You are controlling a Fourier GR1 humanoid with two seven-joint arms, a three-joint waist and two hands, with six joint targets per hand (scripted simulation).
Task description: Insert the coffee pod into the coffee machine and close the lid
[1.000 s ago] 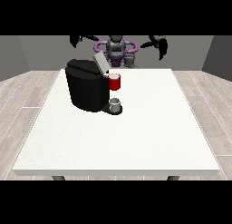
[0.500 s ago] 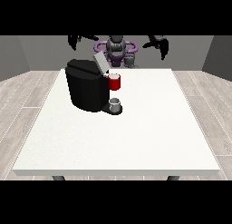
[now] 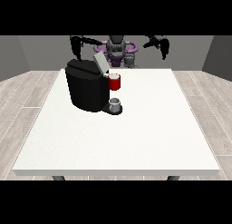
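Observation:
The black coffee machine (image 3: 87, 88) stands on the left half of the white table (image 3: 149, 137), its grey lid (image 3: 99, 62) tilted up and open. A red thing at the machine (image 3: 114, 81) sits at its front, above a grey cup (image 3: 115, 104) on the machine's base. A small grey thing (image 3: 130, 60) stands at the table's far edge, just in front of the robot's torso. Both hands are raised behind the far edge and hold nothing. The hand at the view's left (image 3: 77, 47) and the hand at the view's right (image 3: 162, 45) have fingers hanging down, relaxed.
The robot's torso (image 3: 116, 48) with purple parts is behind the far edge, in the middle. Bare white tabletop stretches right of and in front of the machine. Grey floor surrounds the table.
The hand at the view's right has shifted slightly outward. The machine, the cup and the grey thing have not moved.

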